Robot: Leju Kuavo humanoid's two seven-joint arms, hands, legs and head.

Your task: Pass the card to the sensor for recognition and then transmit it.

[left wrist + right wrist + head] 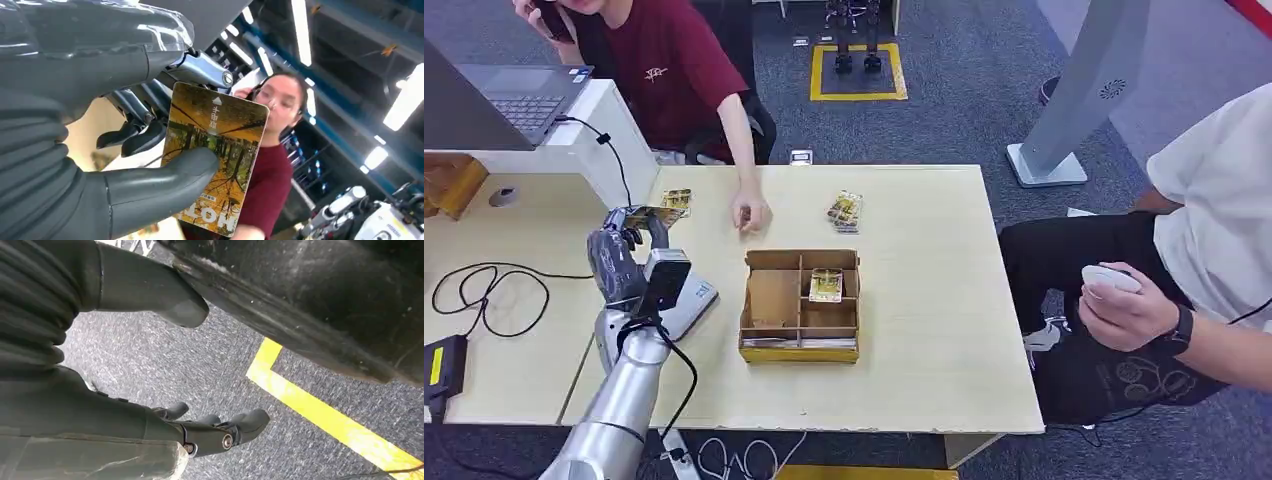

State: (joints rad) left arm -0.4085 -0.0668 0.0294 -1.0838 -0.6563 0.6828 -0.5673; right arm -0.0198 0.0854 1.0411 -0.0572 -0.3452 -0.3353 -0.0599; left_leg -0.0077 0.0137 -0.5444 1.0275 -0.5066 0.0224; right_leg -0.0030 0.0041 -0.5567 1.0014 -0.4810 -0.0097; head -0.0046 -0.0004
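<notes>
The robot's left hand (629,245), raised at centre left of the head view, pinches a yellow card (656,213) between its thick thumb and darker fingers; the card juts from the top of the hand toward the upper right of the frame, its long axis running roughly left to right across the frame. In the left wrist view the same card (215,155), printed with an autumn forest scene, stands against the thumb (165,182), face to the camera.

The grey sensor (686,300) lies on the table (924,390) just below and right of the hand in the head view, largely hidden by the wrist, so its reading face cannot be made out with certainty. The card sits above and slightly beyond it, and the coming move is likely a handover to the person seated at the table.

A partitioned cardboard box (801,305), one card in a compartment, stands at frame centre. A seated person's hand (751,213) rests on the table at upper centre.

The right hand (220,432) hangs over carpet, fingers loosely apart, holding nothing.
</notes>
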